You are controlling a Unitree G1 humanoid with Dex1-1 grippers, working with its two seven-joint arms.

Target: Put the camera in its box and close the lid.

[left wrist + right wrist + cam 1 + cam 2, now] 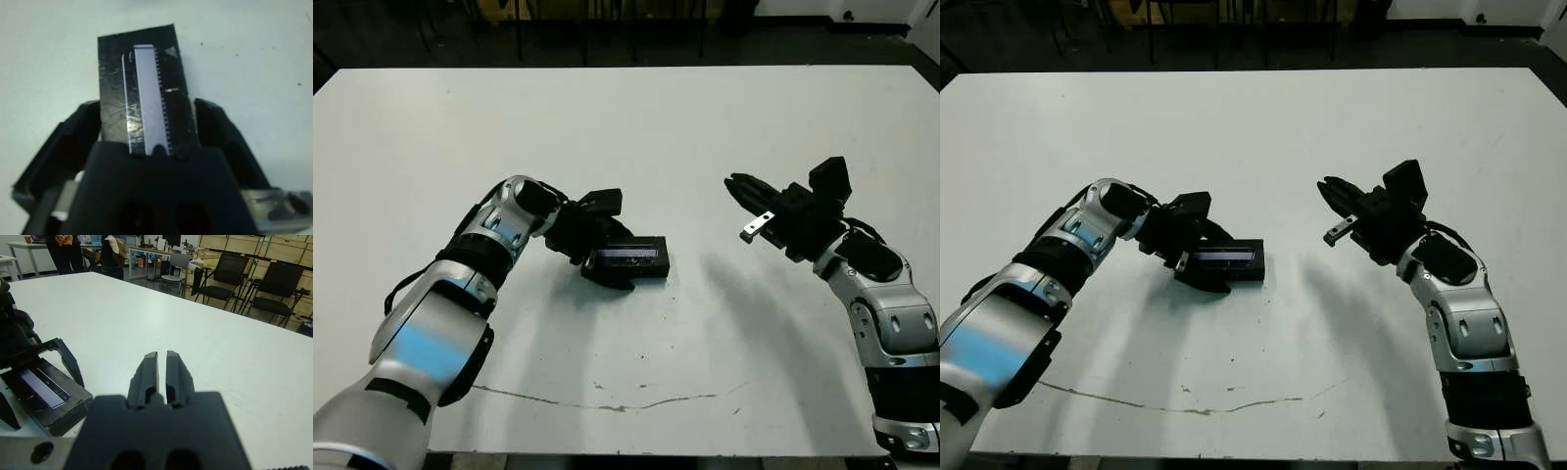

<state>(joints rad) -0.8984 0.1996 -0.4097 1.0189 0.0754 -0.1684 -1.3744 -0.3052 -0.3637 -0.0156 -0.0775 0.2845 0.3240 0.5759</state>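
The lid (631,257), flat and black with a glossy grey panel (146,88), lies over the box left of the table's middle. Of the box only a dark side wall (71,412) shows. The camera is hidden. My left gripper (615,242) is open and straddles the near end of the closed box, one finger (78,137) on each long side, close to its walls. My right gripper (736,184) hovers above the table to the right of the box, apart from it. Its fingers (151,369) are shut with nothing between them.
A thin dark scratch line (607,403) runs across the white table (636,127) near its front edge. Beyond the far edge stand black chairs (220,284), desks and a person (66,249).
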